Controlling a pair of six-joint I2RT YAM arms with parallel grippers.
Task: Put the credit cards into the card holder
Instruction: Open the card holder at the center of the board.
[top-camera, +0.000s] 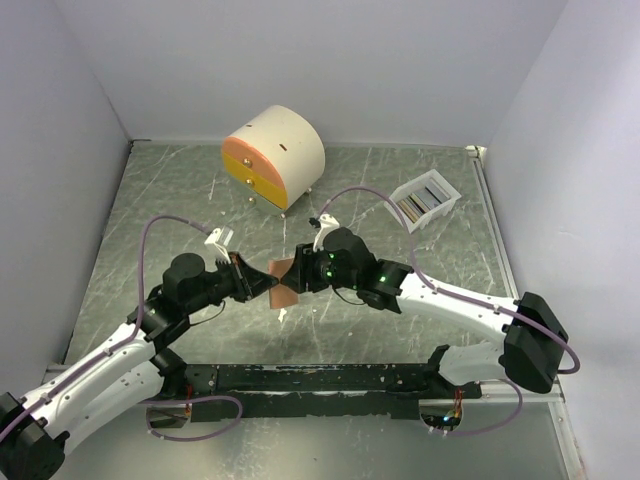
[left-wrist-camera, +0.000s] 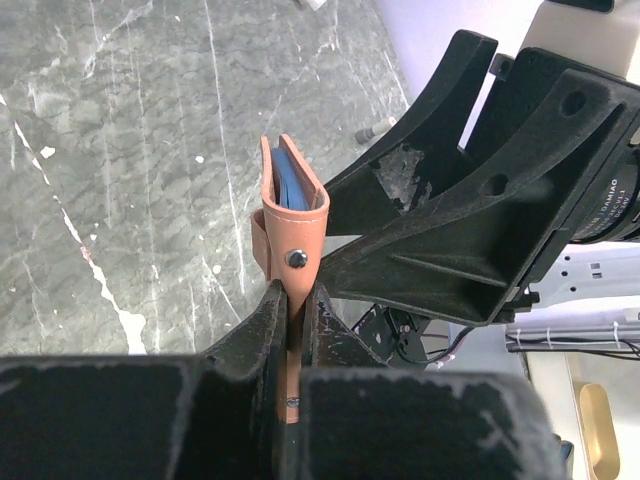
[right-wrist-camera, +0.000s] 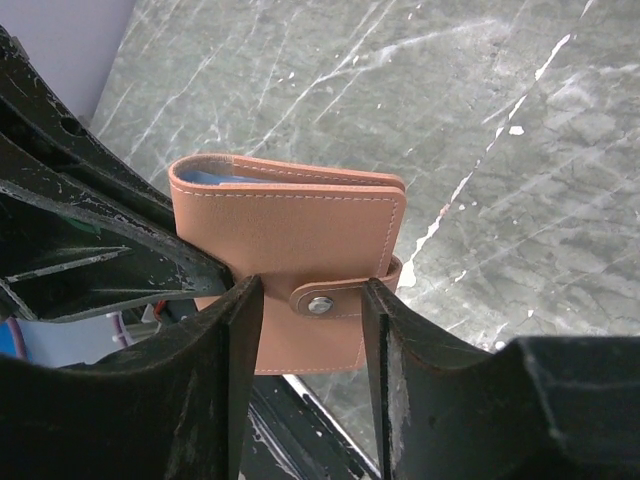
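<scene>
The salmon-pink card holder (top-camera: 285, 280) hangs above the table's middle, folded shut with its snap strap fastened. My left gripper (left-wrist-camera: 293, 295) is shut on its side edge, holding it edge-on. The card holder (left-wrist-camera: 293, 225) shows a light blue credit card (left-wrist-camera: 290, 185) tucked in its top. In the right wrist view the card holder (right-wrist-camera: 290, 225) faces me flat, with the blue card's edge (right-wrist-camera: 205, 176) at its upper left. My right gripper (right-wrist-camera: 312, 295) stands open, its jaws apart on either side of the snap strap. More credit cards (top-camera: 418, 202) lie in a white tray.
The white tray (top-camera: 447, 190) sits at the back right. A round cream cabinet (top-camera: 275, 155) with orange-yellow drawers stands at the back centre. Both grippers (top-camera: 272, 275) meet over the middle of the marbled grey table (top-camera: 150, 200). White walls close in three sides.
</scene>
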